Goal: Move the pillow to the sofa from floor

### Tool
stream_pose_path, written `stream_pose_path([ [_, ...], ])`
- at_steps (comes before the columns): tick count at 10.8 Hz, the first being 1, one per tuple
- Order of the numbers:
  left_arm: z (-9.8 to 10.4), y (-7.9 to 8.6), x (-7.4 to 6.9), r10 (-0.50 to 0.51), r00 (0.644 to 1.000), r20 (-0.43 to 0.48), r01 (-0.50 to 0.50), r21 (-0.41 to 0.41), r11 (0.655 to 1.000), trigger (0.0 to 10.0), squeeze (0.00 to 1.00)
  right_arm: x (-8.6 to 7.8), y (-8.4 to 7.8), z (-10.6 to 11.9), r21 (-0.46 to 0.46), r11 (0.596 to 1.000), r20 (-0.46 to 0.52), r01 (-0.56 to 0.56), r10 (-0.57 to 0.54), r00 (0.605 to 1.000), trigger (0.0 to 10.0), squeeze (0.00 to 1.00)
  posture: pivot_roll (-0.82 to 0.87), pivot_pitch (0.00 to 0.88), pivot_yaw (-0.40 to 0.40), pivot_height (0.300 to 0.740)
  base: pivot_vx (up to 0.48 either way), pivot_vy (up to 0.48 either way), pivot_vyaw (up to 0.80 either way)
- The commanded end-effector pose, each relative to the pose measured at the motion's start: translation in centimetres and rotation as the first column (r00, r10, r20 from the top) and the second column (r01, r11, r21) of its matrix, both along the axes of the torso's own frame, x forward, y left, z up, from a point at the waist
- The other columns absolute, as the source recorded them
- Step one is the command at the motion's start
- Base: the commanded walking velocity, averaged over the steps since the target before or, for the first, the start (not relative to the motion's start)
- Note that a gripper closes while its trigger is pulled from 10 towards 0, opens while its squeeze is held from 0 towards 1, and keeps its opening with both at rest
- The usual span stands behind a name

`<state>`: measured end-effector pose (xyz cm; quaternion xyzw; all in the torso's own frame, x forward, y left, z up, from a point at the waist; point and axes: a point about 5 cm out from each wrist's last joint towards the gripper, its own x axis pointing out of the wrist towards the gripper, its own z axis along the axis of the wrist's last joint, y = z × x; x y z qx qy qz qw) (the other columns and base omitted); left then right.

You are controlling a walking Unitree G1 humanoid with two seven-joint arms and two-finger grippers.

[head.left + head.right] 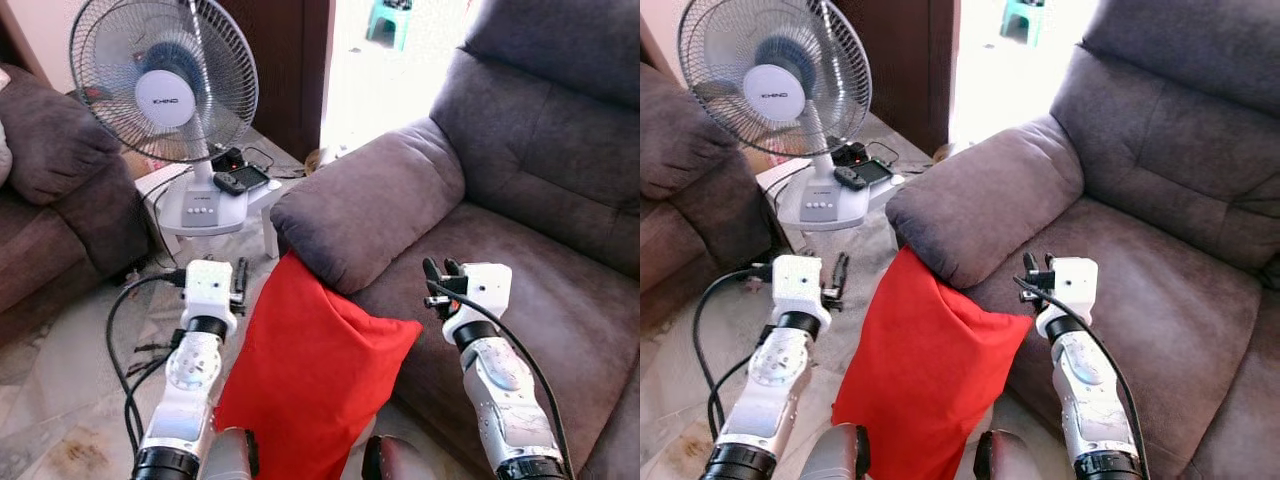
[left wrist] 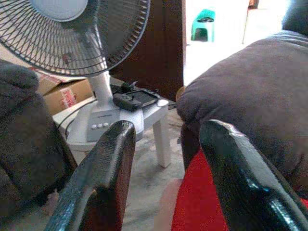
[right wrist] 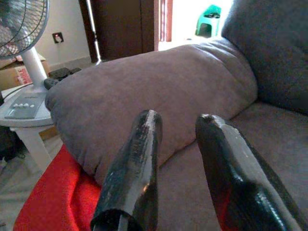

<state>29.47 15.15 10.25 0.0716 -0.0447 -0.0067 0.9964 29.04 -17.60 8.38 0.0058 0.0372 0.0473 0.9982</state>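
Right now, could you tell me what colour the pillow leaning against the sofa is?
Plain red pillow, clearest in the left eye view.

Plain red pillow (image 1: pixel 310 385), grey-brown sofa (image 1: pixel 520 230), white fan (image 1: pixel 165 98)

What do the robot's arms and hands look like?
Both arms are shiny silver tubes with black rings at the joints. Each wrist ends in a white boxy block. The left gripper and right gripper each have two long, glossy black fingers, rounded at the tips. Black cables loop beside the left arm, and one runs down along the right arm.
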Motion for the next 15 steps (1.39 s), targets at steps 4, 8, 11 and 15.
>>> stream_pose_path([
  [4, 0.5, 0.1, 0.2, 0.0, 1.0, 0.014, 0.0, 0.006, 1.0, 10.0, 0.0, 0.2, 0.1, 0.0, -0.026, 0.999, -0.025, -0.021, 0.021, 0.999, 10.0, 0.0, 0.01, 0.032, -0.05, 0.553, 0.0, 0.0, 0.0],
  [8, 2.1, 5.8, 1.3, 0.246, 0.969, 0.032, -0.245, -0.042, 0.969, 10.0, 0.0, 2.8, -0.7, 0.1, -0.063, 0.998, -0.164, 0.031, -0.041, 0.986, 10.0, 0.0, 0.0, 0.055, -0.053, 0.553, 0.0, 0.0, 0.0],
  [11, 3.8, 7.6, 2.0, 0.301, 0.952, 0.055, -0.291, -0.139, 0.947, 10.0, 0.0, 5.2, 0.5, 1.8, -0.012, 1.0, -0.138, -0.009, 0.008, 0.99, 10.0, 0.0, 0.02, 0.067, -0.063, 0.553, 0.0, 0.0, 0.0],
  [15, 1.2, 3.7, 1.4, 0.189, 0.98, -0.061, -0.198, -0.22, 0.955, 10.0, 0.0, 5.4, 1.6, 1.7, -0.051, 0.994, -0.156, -0.098, 0.089, 0.984, 10.0, 0.0, 0.01, 0.079, -0.072, 0.553, 0.0, 0.0, 0.4],
])
